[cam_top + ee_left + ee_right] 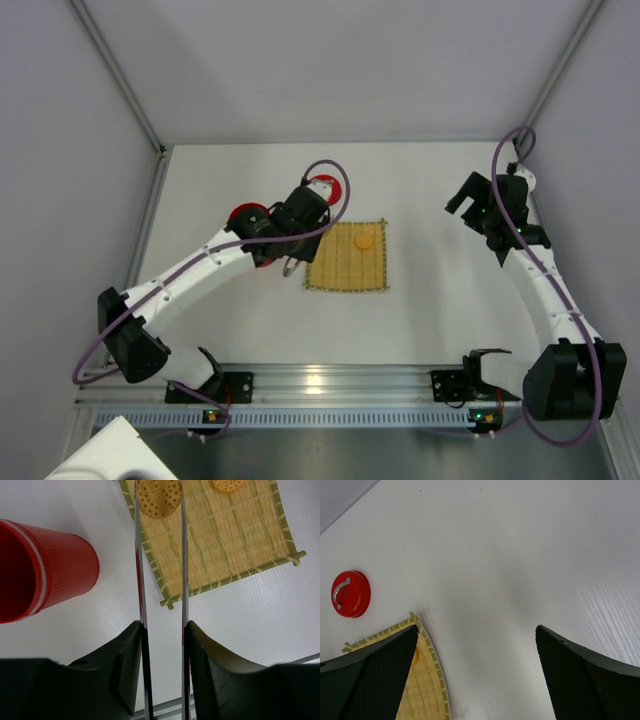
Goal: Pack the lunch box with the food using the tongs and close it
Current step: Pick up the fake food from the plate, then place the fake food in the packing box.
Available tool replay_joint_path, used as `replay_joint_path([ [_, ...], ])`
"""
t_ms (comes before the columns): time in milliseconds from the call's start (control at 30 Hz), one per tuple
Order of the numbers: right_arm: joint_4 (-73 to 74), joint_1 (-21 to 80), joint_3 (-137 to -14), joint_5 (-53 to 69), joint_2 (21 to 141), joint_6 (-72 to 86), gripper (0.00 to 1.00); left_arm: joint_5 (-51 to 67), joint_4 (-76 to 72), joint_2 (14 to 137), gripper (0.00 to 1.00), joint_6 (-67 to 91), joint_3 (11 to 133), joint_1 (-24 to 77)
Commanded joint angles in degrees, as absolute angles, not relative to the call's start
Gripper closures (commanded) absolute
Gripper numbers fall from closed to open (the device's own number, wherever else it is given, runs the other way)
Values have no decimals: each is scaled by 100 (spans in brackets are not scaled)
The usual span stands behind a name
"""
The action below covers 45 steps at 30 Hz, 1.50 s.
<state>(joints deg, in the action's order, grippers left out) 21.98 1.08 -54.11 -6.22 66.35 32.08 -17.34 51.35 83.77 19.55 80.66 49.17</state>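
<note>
My left gripper (164, 627) is shut on the tongs (183, 570), whose two silver blades run up the left wrist view. Between the blades near their tips sits a round orange-yellow slice of food (160, 497), touching both, over the far left corner of the bamboo mat (235, 545). A second slice (227, 485) (364, 241) lies on the mat. The open red lunch box (55, 572) (247, 218) stands upright left of the tongs. Its red lid (351, 593) (332, 190) lies on the table behind the mat. My right gripper (476, 630) (470, 195) hangs open and empty at the right.
The mat (348, 256) lies mid-table. Grey walls enclose the white table at the back and sides. An aluminium rail (330, 385) with both arm bases runs along the near edge.
</note>
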Motion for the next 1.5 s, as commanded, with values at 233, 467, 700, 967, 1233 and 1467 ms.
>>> replay_joint_path([
  [233, 2021, 158, -5678, -642, 6513, 3155, 1, -2566, 5686, 7357, 55, 1960, 8499, 4351],
  [467, 2004, 158, -5748, -580, 6609, 3208, 1, -2804, 6117, 7032, 55, 2118, 8526, 4184],
  [700, 1942, 176, -5809, -475, 6732, 3269, 1, -2962, 6381, 6724, 54, 2294, 8323, 4096],
  [967, 1934, 202, -5854, -448, 6838, 3261, 1, -2997, 6556, 6583, 54, 2382, 8235, 3990],
  [1233, 1907, 202, -5827, -439, 6873, 3252, 1, -2936, 6583, 6574, 51, 2417, 8121, 3981],
  [1467, 1907, 202, -5792, -448, 6856, 3234, 1, -2944, 6583, 6566, 46, 2435, 8077, 3981],
])
